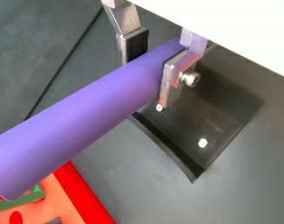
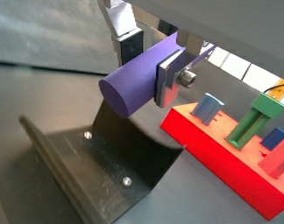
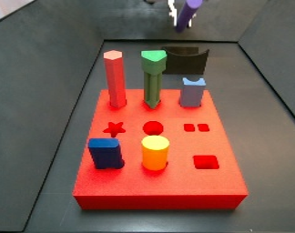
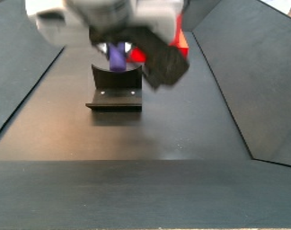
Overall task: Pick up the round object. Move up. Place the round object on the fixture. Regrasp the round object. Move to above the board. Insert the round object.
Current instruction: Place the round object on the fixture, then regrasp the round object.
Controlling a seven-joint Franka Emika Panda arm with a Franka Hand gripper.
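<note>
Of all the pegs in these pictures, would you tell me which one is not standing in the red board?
The purple round object: it lies sideways between the gripper's silver fingers, above the fixture. The red hexagonal peg, green peg and yellow cylinder stand upright in the board.

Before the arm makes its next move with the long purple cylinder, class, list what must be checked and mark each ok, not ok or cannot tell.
1. Gripper shut on the long purple cylindrical peg: ok.
2. Silver finger plates clamp near one end of the peg: ok.
3. Peg lies sideways in the grip, not upright: ok.
4. Dark L-shaped fixture sits beneath the peg: ok.
5. Peg resting on the fixture: cannot tell.
6. Round hole in the bright red board unobstructed: ok.
</note>
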